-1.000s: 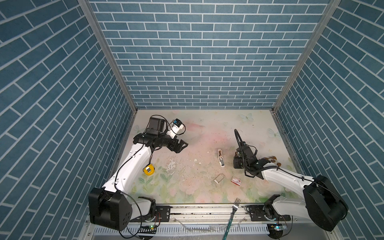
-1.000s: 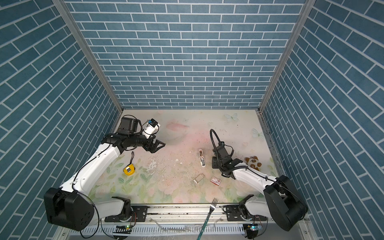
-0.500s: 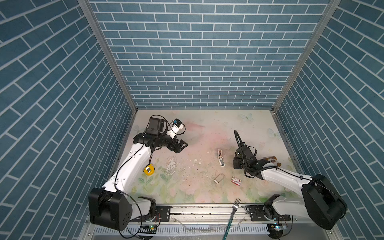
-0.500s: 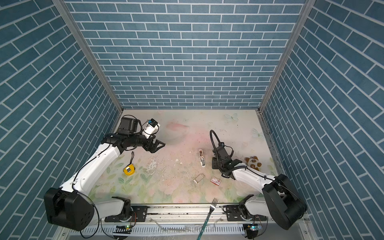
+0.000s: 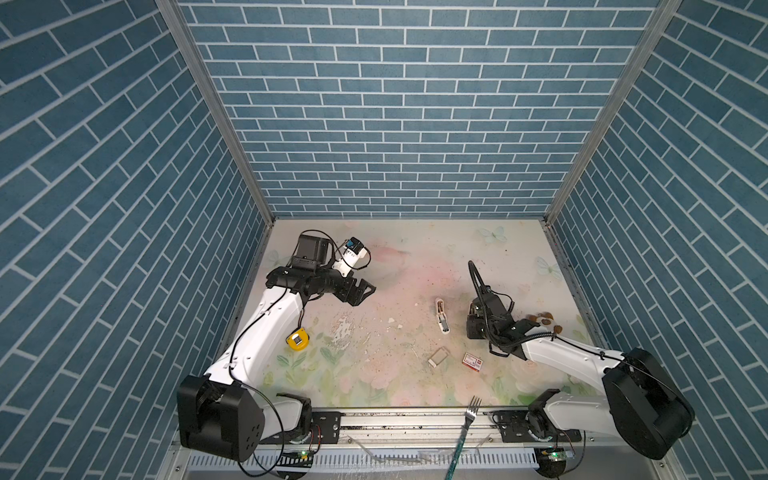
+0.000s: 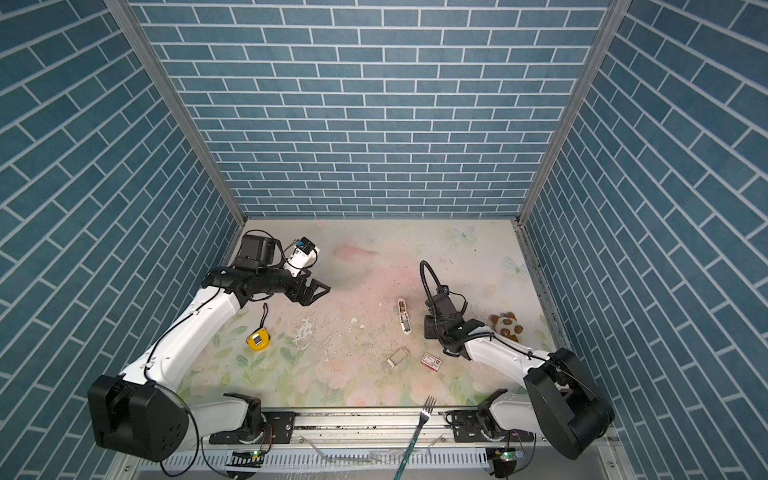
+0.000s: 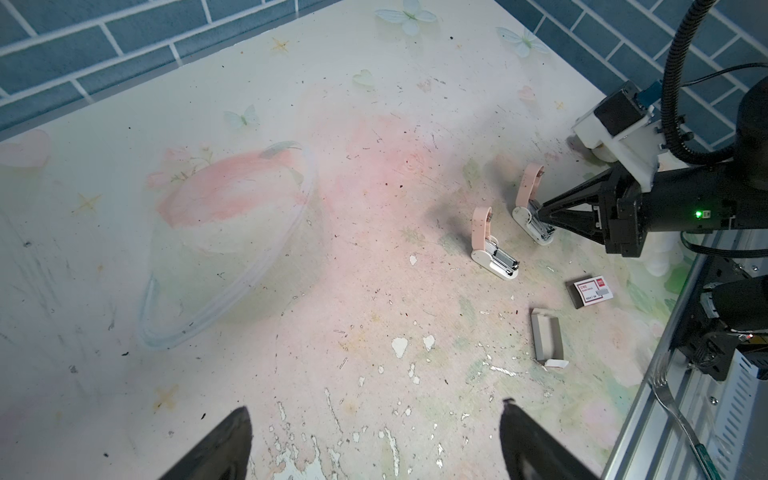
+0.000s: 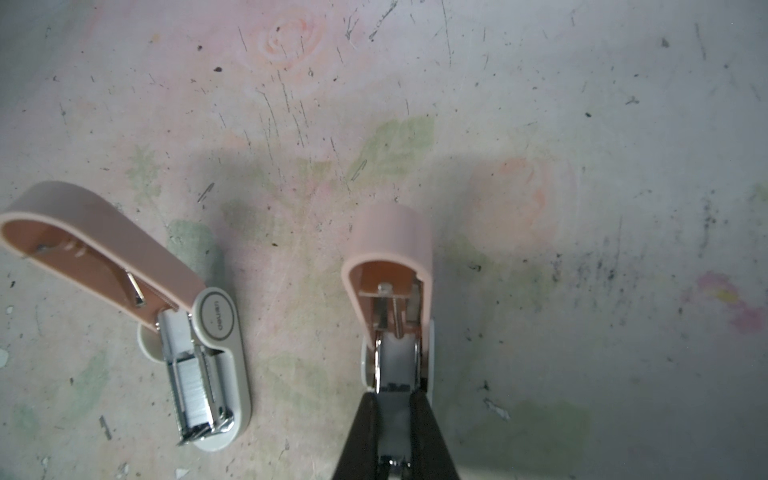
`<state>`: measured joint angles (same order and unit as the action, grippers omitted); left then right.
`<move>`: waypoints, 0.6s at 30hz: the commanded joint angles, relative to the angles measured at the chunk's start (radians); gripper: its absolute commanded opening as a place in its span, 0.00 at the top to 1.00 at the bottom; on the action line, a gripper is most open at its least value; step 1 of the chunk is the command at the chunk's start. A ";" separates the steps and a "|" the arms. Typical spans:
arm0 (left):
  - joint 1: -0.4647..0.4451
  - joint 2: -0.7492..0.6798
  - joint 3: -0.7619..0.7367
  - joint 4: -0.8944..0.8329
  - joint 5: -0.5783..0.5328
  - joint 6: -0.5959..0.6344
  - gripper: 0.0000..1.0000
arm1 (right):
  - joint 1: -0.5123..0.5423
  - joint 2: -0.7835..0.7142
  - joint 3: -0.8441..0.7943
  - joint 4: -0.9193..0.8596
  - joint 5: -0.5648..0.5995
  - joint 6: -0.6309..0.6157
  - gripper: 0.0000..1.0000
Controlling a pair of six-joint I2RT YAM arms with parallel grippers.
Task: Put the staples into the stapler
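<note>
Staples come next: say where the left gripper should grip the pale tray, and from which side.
Probably across its two long walls, straight down from above: the pale tray lies flat on the table, open side up, clear of the box, and the left gripper stands open.

Bare desk [image 7: 291, 316] lies under and ahead of the left end effector [image 7: 376, 405]. A second stapler [image 8: 208, 332] stands just beside the stapler [image 8: 390, 245] in the right end effector [image 8: 395, 401].
</note>
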<state>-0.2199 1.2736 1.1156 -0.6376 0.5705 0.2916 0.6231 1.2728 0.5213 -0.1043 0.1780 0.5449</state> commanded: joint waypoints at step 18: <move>0.010 -0.026 -0.019 0.006 0.015 -0.008 0.06 | -0.003 0.010 -0.026 0.000 -0.012 0.018 0.91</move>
<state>-0.2180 1.2663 1.1137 -0.6334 0.5709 0.2909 0.6224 1.2812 0.5148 -0.0940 0.1753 0.5449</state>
